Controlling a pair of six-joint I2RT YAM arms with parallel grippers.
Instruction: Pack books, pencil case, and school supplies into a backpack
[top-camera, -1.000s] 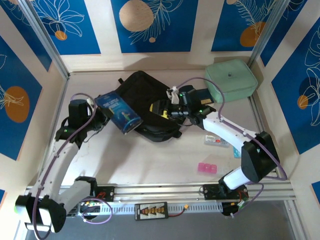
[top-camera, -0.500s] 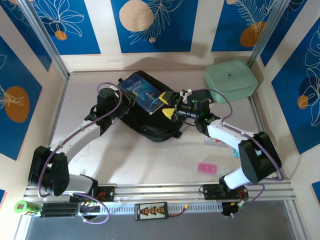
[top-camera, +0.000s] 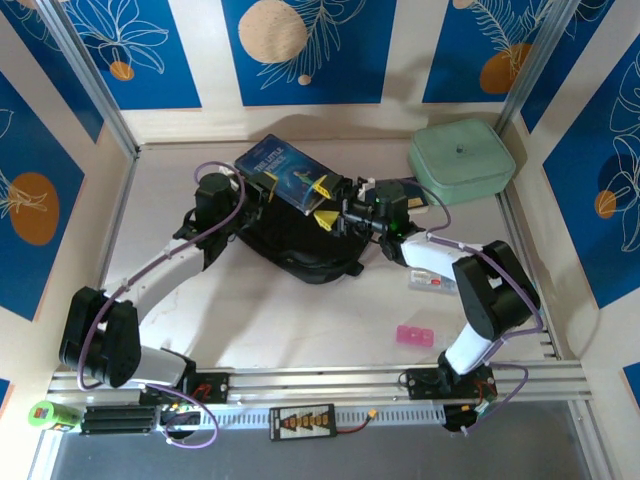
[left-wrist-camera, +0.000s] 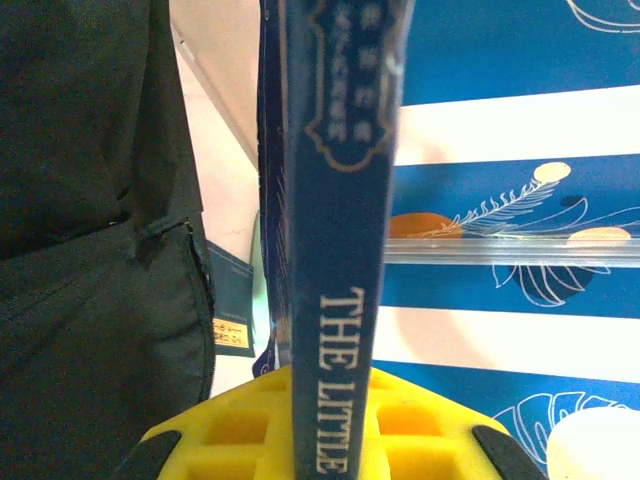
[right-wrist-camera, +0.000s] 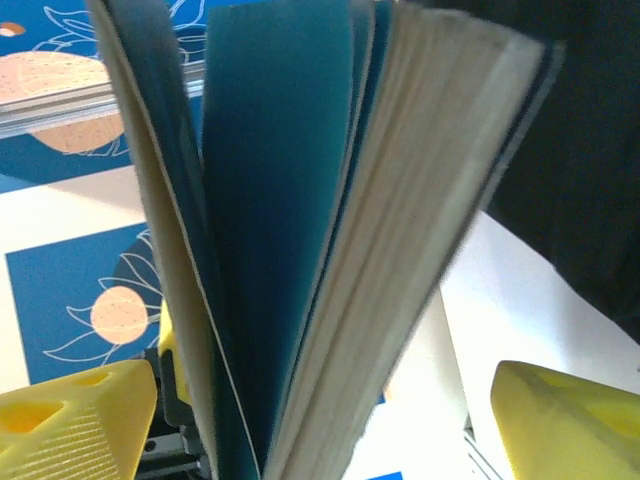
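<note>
My left gripper (top-camera: 262, 192) is shut on the blue book (top-camera: 283, 176), holding it spine-first above the back of the black backpack (top-camera: 300, 245). The left wrist view shows the spine (left-wrist-camera: 335, 250) rising from between my yellow fingers (left-wrist-camera: 230, 430), with the backpack (left-wrist-camera: 80, 250) to the left. My right gripper (top-camera: 333, 212) is open at the book's right edge. Its fanned pages (right-wrist-camera: 400, 220) stand between the yellow fingers (right-wrist-camera: 70, 420), clear of the right one. The mint green pencil case (top-camera: 460, 155) lies at the back right. A clear packet (top-camera: 432, 281) and a pink block (top-camera: 415, 335) lie on the table.
A thin dark book with a pale label (left-wrist-camera: 232, 305) lies beyond the backpack, near the pencil case. Blue-patterned walls and metal rails enclose the table (top-camera: 250, 320). Its near left part is bare.
My left arm has carried the blue book from left of the backpack up and over its back part. My right gripper has opened wider at the book's edge.
</note>
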